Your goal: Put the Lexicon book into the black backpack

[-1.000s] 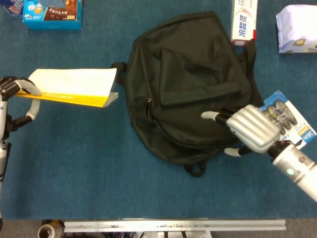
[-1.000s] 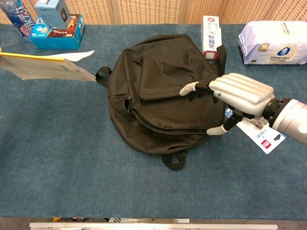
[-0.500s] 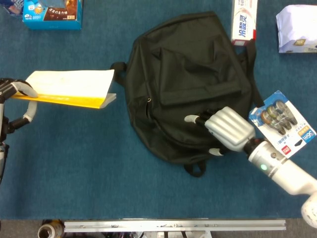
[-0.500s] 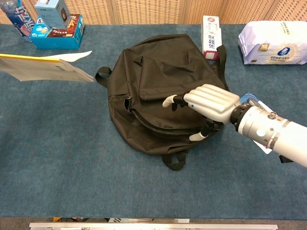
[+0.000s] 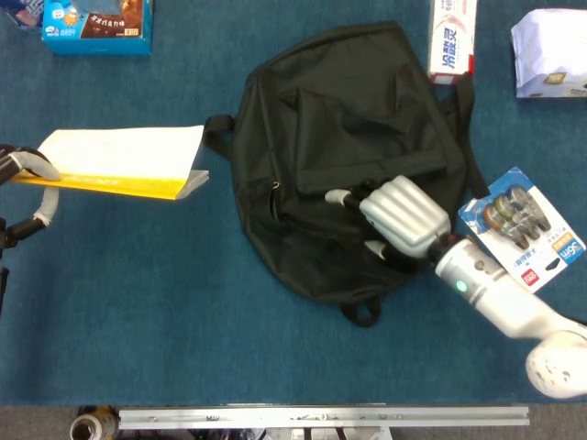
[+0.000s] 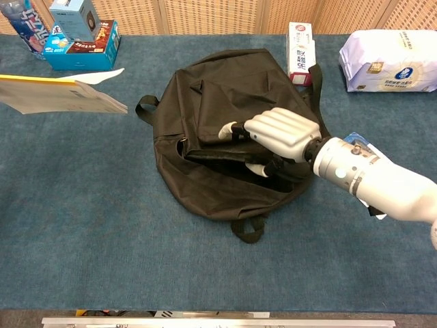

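Lexicon book (image 5: 119, 163) not yet in: left hand (image 5: 23, 165) grips it aloft; right hand (image 5: 396, 214) apparently clutches the black backpack (image 5: 348, 101) flap.

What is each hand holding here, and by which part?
The left hand grips the yellow book by its left end. The right hand is on the black backpack at its zip opening; a grip there cannot be told.
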Robot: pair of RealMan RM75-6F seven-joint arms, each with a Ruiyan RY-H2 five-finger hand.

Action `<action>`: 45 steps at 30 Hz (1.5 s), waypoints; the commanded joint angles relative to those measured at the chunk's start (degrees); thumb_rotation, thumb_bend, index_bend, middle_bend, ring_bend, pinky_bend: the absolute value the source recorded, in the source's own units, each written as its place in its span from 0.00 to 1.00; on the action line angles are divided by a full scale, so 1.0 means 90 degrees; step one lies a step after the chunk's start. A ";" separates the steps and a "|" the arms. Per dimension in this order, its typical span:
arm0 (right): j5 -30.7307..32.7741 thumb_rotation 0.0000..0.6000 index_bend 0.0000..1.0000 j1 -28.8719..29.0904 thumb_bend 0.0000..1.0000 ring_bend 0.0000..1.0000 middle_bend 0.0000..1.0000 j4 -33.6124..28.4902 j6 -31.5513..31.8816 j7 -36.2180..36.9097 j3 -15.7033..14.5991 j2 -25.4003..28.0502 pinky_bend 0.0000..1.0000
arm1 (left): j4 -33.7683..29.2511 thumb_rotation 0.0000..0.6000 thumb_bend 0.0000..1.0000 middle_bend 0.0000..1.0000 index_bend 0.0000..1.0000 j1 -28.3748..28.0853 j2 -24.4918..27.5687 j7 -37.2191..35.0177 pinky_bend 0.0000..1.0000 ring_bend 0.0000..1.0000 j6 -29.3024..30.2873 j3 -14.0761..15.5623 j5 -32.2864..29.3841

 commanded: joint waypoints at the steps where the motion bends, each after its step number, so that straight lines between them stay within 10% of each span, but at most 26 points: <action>1: 0.0212 1.00 0.27 0.0174 0.59 0.30 0.36 0.0040 -0.0014 -0.0025 0.0190 -0.0066 0.51 | -0.0039 1.00 0.40 0.59 0.68 -0.0010 0.0042 -0.0014 0.42 0.52 -0.0013 -0.0012 0.0005; 18: 0.1682 1.00 0.70 0.0952 0.86 0.60 0.59 0.0235 -0.0019 -0.0318 0.0534 -0.0284 0.89 | -0.0361 1.00 0.40 0.59 0.68 -0.0003 0.0426 -0.0156 0.42 0.52 -0.0144 0.0112 0.0131; 45: 0.4468 1.00 0.73 0.2601 0.87 0.64 0.61 0.0505 0.1023 0.0260 0.2370 -0.1387 0.92 | -0.1007 1.00 0.40 0.59 0.68 0.0010 0.1008 -0.0697 0.42 0.52 -0.0149 0.0207 0.0320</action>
